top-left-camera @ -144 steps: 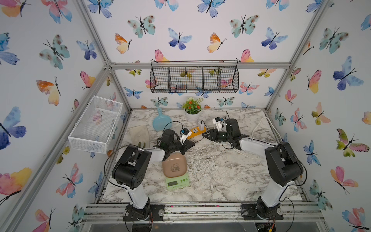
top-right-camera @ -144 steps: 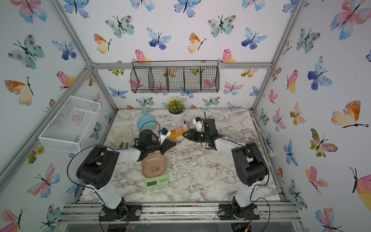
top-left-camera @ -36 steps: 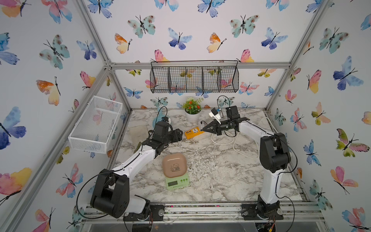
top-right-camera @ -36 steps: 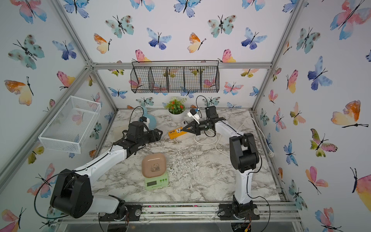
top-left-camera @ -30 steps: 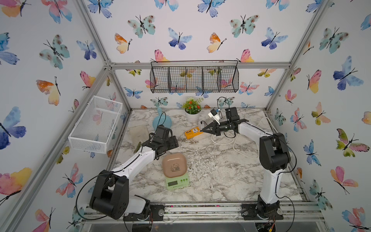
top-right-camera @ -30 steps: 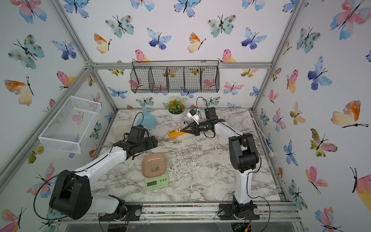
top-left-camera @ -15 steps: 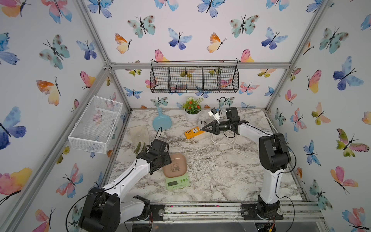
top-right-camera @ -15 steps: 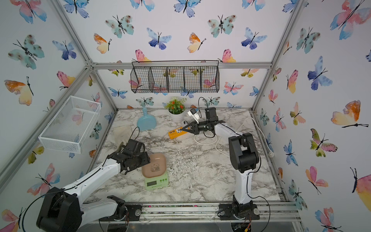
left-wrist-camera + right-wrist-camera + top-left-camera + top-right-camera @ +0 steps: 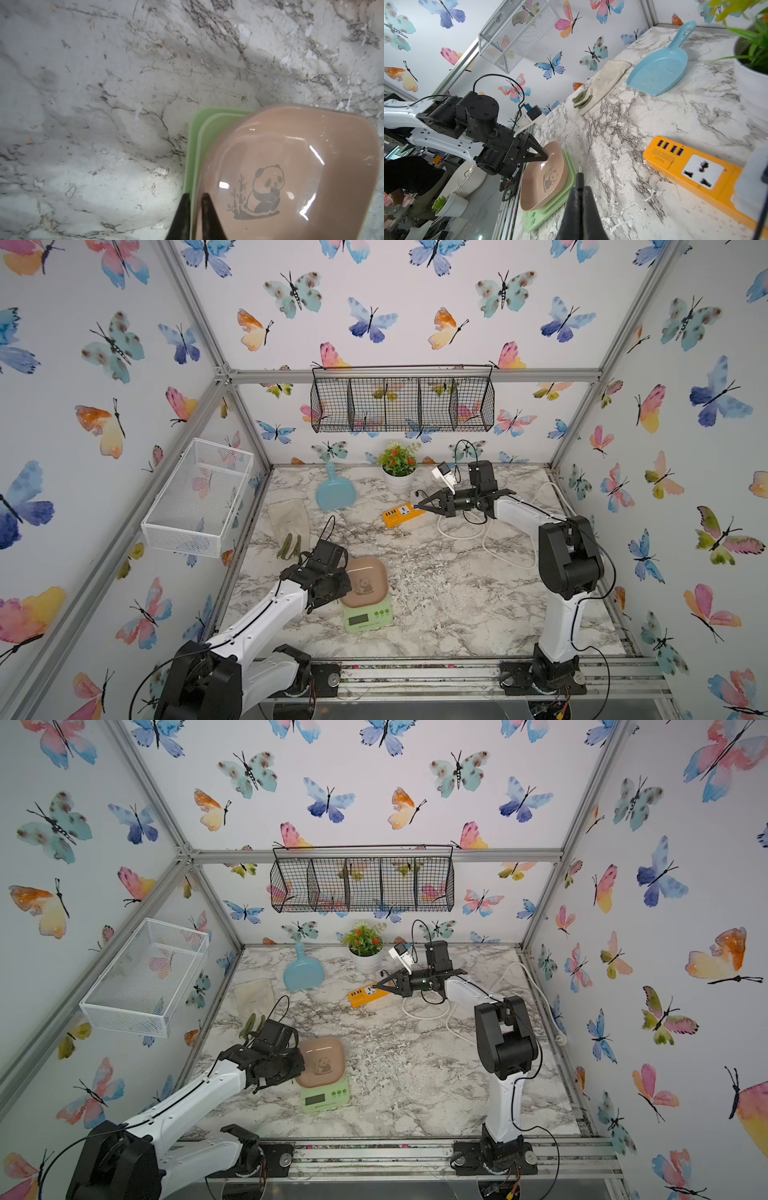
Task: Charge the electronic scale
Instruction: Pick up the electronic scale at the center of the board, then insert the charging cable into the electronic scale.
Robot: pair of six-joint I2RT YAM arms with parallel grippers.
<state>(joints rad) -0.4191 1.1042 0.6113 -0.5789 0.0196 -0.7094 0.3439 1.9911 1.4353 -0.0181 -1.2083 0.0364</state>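
The electronic scale [image 9: 365,601] [image 9: 322,1077], a pale green box under a tan-pink panda tray, sits near the table's front. My left gripper [image 9: 195,195] [image 9: 347,583] is shut on the tray's left rim [image 9: 228,133], one finger inside the tray and one outside. The right wrist view shows this grip too, with the left gripper [image 9: 545,156] at the scale [image 9: 546,182]. My right gripper [image 9: 417,506] [image 9: 580,190] hovers at the orange power strip [image 9: 401,514] [image 9: 695,172]. It is shut on a black cable plug [image 9: 579,176] whose tip sticks out past the fingertips.
A blue dustpan [image 9: 334,491], a pale glove [image 9: 291,522] and a potted plant [image 9: 398,472] lie at the back left. The strip's white cord [image 9: 490,531] loops over the table on the right. A white mesh basket [image 9: 199,493] hangs on the left wall and a black one [image 9: 403,404] on the back wall.
My left arm has swung from beside the power strip down to the scale, and its gripper has closed on the tray's rim. The right gripper has stayed shut and barely moved.
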